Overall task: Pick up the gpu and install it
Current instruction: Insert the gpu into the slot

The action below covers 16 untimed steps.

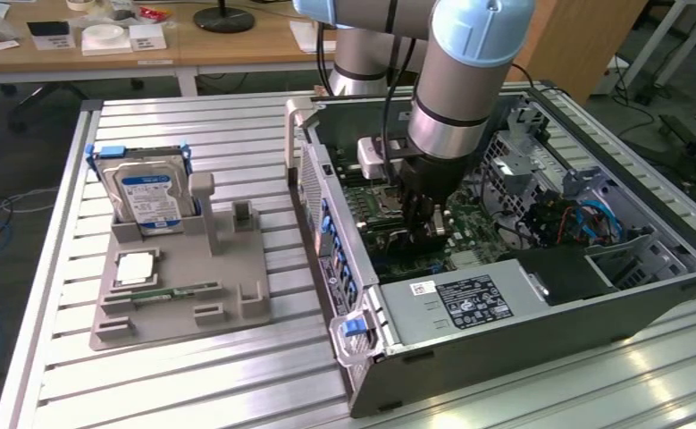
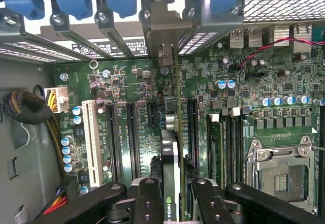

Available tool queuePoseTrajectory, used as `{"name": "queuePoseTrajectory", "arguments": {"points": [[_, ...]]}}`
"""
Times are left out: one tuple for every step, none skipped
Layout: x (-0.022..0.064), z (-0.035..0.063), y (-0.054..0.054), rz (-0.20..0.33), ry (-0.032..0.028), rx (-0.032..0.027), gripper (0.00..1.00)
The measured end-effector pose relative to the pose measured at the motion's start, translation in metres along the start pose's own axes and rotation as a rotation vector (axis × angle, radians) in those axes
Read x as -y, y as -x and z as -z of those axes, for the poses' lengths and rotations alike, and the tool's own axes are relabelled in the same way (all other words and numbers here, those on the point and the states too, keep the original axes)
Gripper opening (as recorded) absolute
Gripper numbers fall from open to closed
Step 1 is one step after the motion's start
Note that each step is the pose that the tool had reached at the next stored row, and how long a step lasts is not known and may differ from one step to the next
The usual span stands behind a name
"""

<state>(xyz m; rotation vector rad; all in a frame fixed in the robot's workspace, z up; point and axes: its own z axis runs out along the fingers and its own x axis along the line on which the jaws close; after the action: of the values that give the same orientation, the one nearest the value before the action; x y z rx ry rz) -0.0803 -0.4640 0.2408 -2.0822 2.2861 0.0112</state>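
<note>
Inside the case (image 1: 633,295), jaws grip the gpu (image 2: 171,148) edge-on over the motherboard (image 2: 132,97).

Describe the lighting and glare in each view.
Exterior view: daylight glare streaks the slatted table near the front, and the computer case interior lies in shadow. Wrist view: the motherboard is evenly lit, while the perforated case wall is washed out.

Arm reaching straight down — gripper (image 2: 171,196) fingers (image 2: 148,203) clamped on gpu (image 2: 170,148), wrist vertical.
</note>
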Motion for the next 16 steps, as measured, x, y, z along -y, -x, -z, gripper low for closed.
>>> {"name": "queuePoseTrajectory", "arguments": {"points": [[0.0, 0.0, 0.0, 0.0, 0.0, 0.0, 0.27], [0.0, 0.0, 0.0, 0.0, 0.0, 0.0001, 0.27], [0.0, 0.0, 0.0, 0.0, 0.0, 0.0, 0.27], [0.0, 0.0, 0.0, 0.0, -0.0001, 0.0001, 0.27], [-0.0001, -0.0002, 0.0001, 0.0, 0.0008, 0.001, 0.28], [-0.0003, -0.0008, 0.0002, -0.001, -0.0003, 0.0021, 0.28], [-0.0002, -0.0006, 0.0001, -0.001, -0.0006, 0.0013, 0.33], [-0.0002, -0.0002, 0.0001, 0.0, -0.0002, 0.0005, 0.4], [0.0, -0.0001, 0.0, 0.0, -0.0001, 0.0003, 0.4], [0.0, -0.0001, 0.0, 0.0, -0.0001, 0.0002, 0.4], [0.0, 0.0, 0.0, 0.0, 0.0, 0.0001, 0.45], [0.0, 0.0, 0.0, 0.0, 0.0, 0.0001, 0.45], [0.0, 0.0, 0.0, 0.0, 0.0, 0.0001, 0.52], [0.0, 0.0, 0.0, 0.0, 0.0, 0.0001, 0.52], [0.0, 0.0, 0.0, 0.0, 0.0, 0.0001, 0.52], [0.0, 0.0005, 0.0, 0.0, 0.0001, -0.0001, 0.52]]}}
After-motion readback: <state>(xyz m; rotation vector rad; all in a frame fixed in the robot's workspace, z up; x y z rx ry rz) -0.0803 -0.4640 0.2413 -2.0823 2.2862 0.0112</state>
